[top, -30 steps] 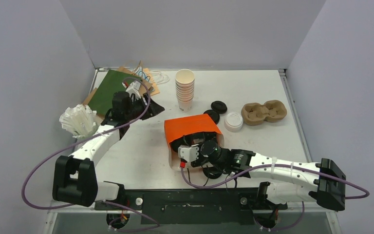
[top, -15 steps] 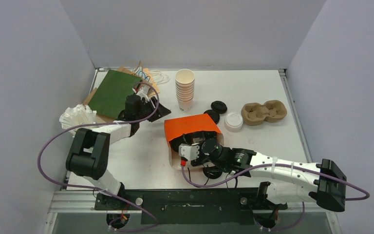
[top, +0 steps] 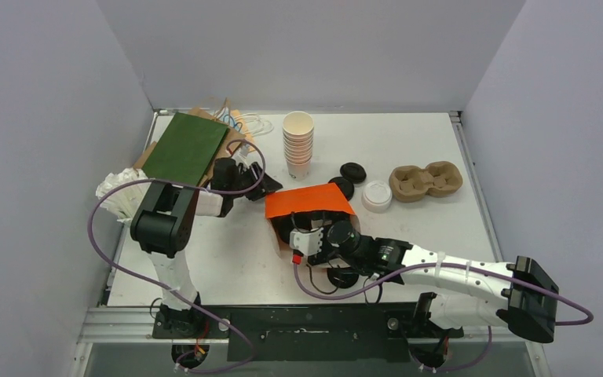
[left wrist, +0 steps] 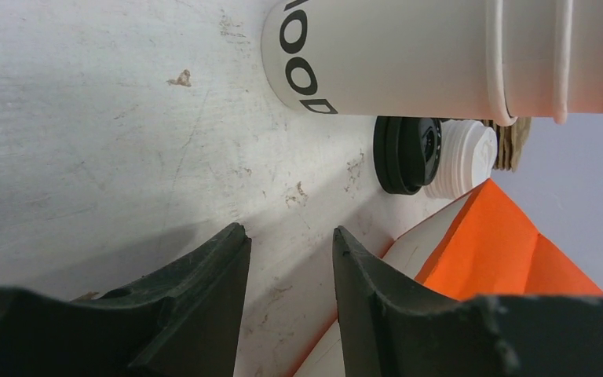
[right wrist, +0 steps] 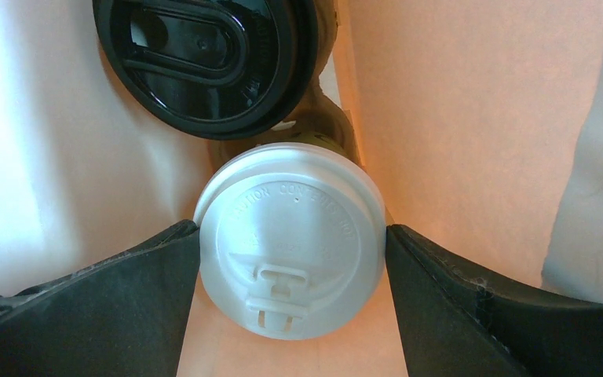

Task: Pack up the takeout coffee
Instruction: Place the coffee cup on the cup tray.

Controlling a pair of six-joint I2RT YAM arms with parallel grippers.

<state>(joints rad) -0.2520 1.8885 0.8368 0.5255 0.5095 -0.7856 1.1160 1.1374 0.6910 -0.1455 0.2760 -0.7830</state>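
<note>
Your right gripper [right wrist: 290, 236] is clamped on the paper cup with a round white plastic lid [right wrist: 290, 263], inside the orange paper bag [right wrist: 471, 118], just beside a black-lidded cup [right wrist: 204, 55]. Your left gripper [left wrist: 289, 239]: jaws slightly apart, nothing between, low over the white table [left wrist: 86, 118] near the stacked white cups [left wrist: 408, 55].

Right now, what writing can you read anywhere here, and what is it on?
"OOD": black print, its start cut off, on the lowest cup of the white cup stack.
"CAUTION CONTENTS HOT": faint embossing on top of the white-lidded coffee cup.
Black-lidded cup beside it: embossing unreadable.
</note>
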